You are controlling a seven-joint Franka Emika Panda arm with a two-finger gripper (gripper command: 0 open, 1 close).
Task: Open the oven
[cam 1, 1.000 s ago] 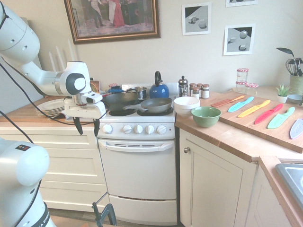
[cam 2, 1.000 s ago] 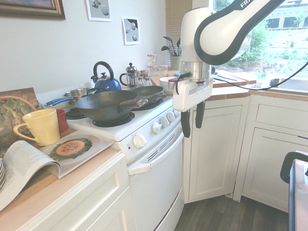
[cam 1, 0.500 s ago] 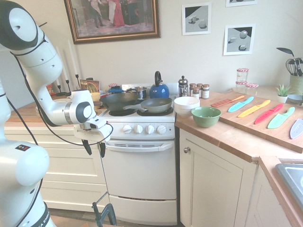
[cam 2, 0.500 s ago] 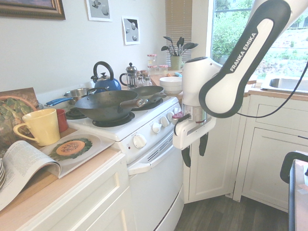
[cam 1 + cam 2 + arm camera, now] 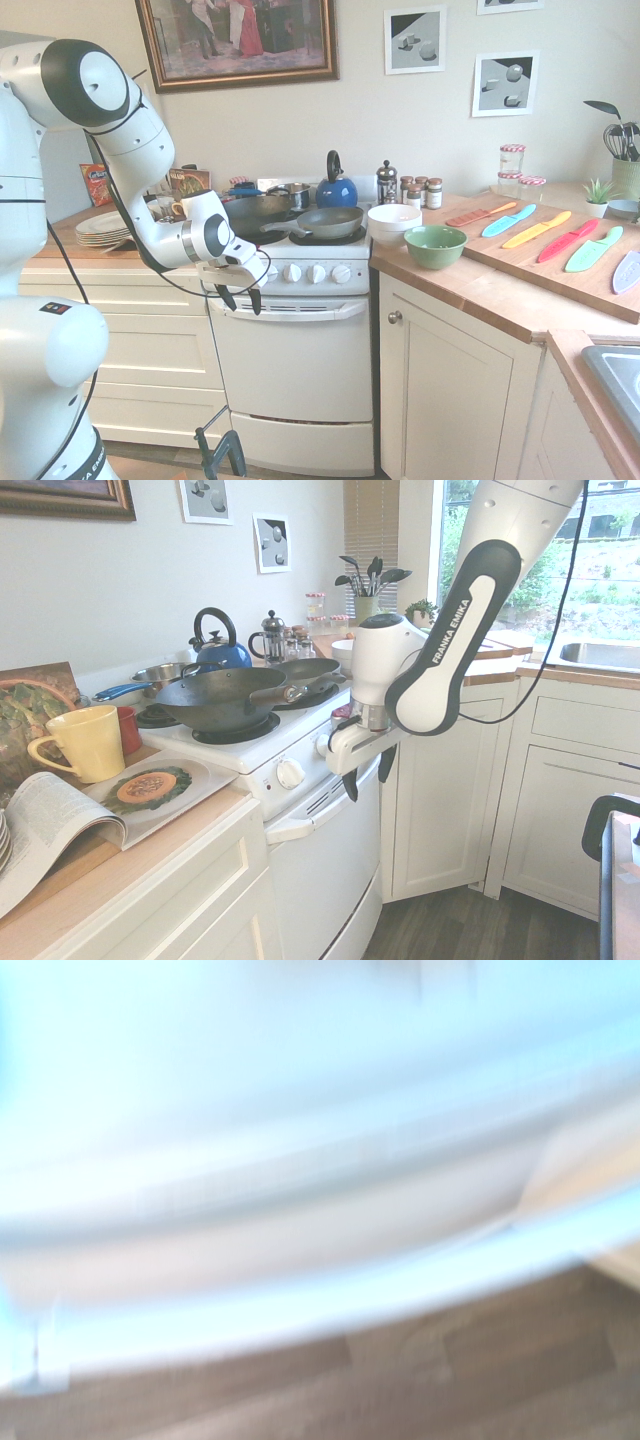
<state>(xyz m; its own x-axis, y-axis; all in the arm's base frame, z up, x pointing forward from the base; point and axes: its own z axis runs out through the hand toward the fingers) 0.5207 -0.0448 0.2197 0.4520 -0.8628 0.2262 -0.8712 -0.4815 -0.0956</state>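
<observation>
The oven [image 5: 295, 365] is a small white range between cream cabinets, its plain door [image 5: 325, 875] shut. A row of white knobs [image 5: 305, 272] runs above the wide bar handle [image 5: 300, 309]. My gripper [image 5: 241, 298] hangs in front of the handle's left end, just below the knob panel, fingers pointing down and open with nothing between them. From the other side, the gripper [image 5: 367, 773] stands a little in front of the oven's face beside the knobs [image 5: 322, 744]. The wrist view is motion-blurred: a white handle bar [image 5: 300, 1210] above brown floor.
A dark wok [image 5: 215, 700], a frying pan [image 5: 325, 222] and a blue kettle [image 5: 336, 190] sit on the stovetop. A yellow mug [image 5: 85, 743] and an open magazine [image 5: 90, 805] lie on the near counter. A cream cabinet with a round knob [image 5: 394, 317] adjoins the oven.
The arm has swung down and toward the oven: the gripper went from beside the counter at knob height to the handle's left end. Its fingers stayed open.
</observation>
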